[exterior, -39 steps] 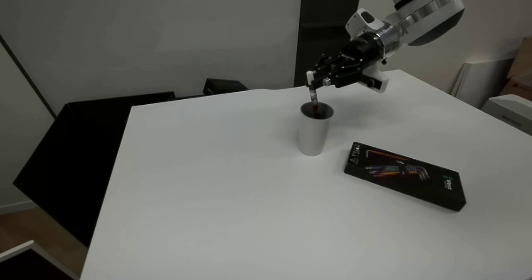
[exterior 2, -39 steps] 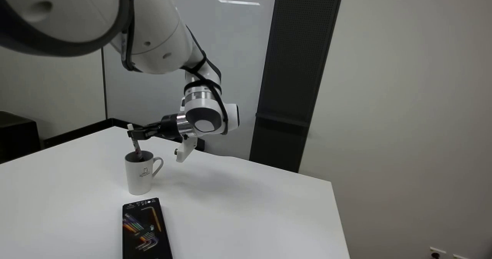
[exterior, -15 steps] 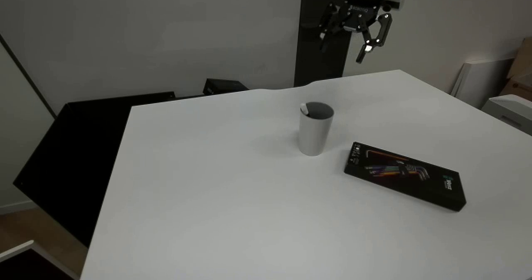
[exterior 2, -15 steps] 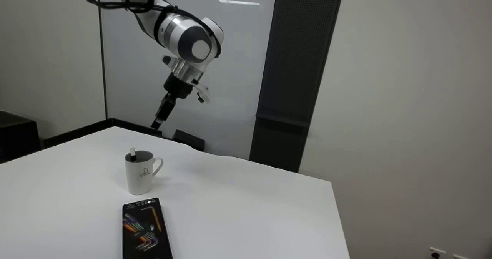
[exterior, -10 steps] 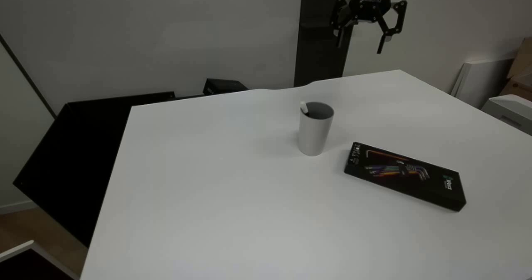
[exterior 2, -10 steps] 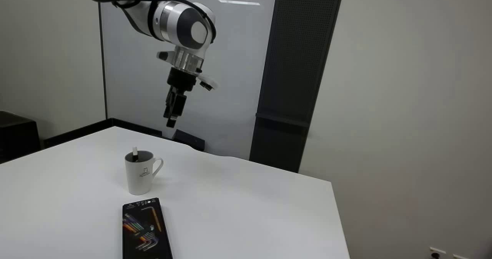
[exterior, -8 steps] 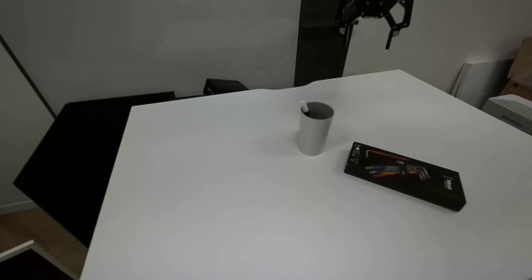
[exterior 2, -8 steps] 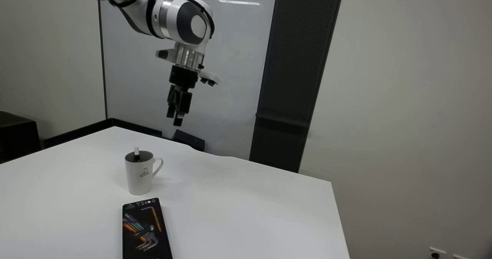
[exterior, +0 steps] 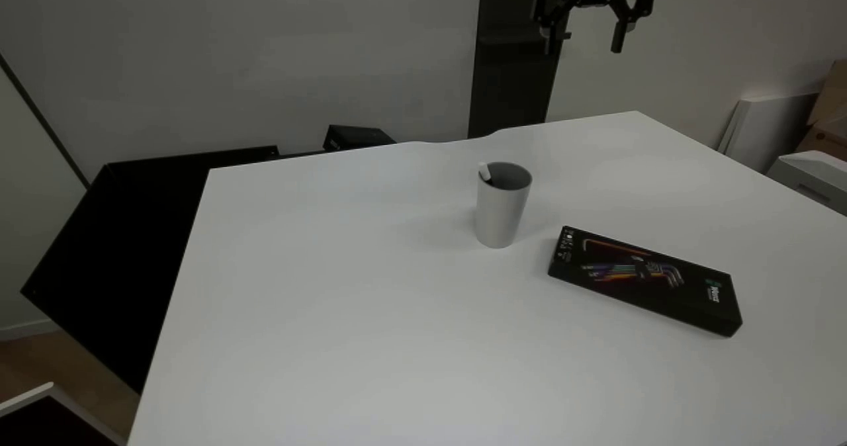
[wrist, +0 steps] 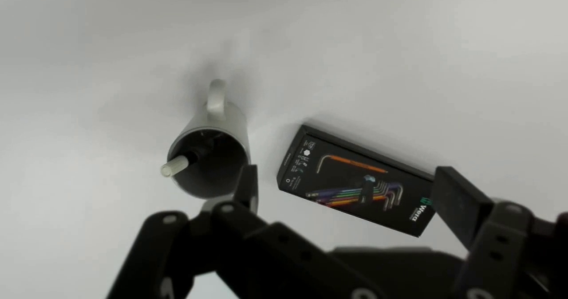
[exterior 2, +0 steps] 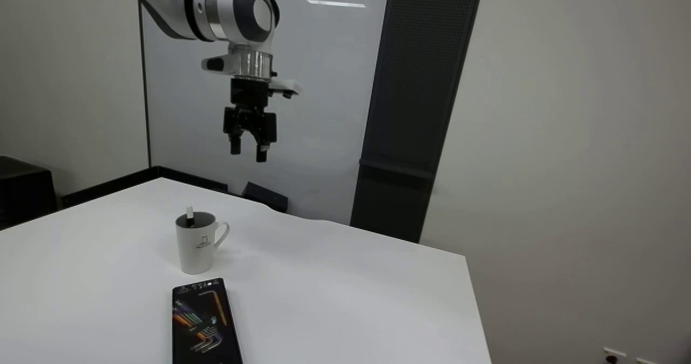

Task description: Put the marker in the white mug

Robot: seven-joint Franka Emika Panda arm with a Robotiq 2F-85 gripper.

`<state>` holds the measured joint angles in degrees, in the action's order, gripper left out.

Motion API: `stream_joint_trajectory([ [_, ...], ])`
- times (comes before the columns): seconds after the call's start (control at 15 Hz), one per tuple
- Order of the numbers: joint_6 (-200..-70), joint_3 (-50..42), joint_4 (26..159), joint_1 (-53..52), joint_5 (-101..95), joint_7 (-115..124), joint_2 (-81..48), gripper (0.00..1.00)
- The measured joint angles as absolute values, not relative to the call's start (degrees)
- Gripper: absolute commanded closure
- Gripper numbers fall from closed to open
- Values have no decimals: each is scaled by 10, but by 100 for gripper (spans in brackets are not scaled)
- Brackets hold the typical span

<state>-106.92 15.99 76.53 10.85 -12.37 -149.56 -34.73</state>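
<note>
The white mug (exterior: 499, 220) stands upright on the table in both exterior views; its handle shows in an exterior view (exterior 2: 221, 234) and from above in the wrist view. Inside it leans the marker (wrist: 176, 166), its pale end poking past the rim (exterior 2: 190, 214) and its lower part hidden by the mug wall. High above the table hangs my gripper (exterior: 584, 44), pointing down, well clear of the mug. Its fingers (wrist: 461, 203) are spread wide with nothing between them. In the wrist view the mug (wrist: 237, 123) lies left of the jaws.
A flat black box (exterior: 645, 280) with pictured hex keys lies on the white table (exterior: 317, 287) close to the mug. Beyond the table's far edge are a dark box (exterior: 358, 137) and a black panel (exterior 2: 415, 110). A pale case (exterior: 810, 178) stands past one side edge.
Earlier my gripper was shut on the marker over the mug. It has let go, opened, backed off, swung to point downward and risen; the marker now leans inside the mug.
</note>
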Motion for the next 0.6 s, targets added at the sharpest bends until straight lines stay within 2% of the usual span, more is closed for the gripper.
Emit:
stream_joint_trajectory([
  [0.33, -1148, 369, 841, 207, -252, -1493, -357, 0],
  [0.6, -1161, 391, 855, 226, -261, -1494, -359, 0],
])
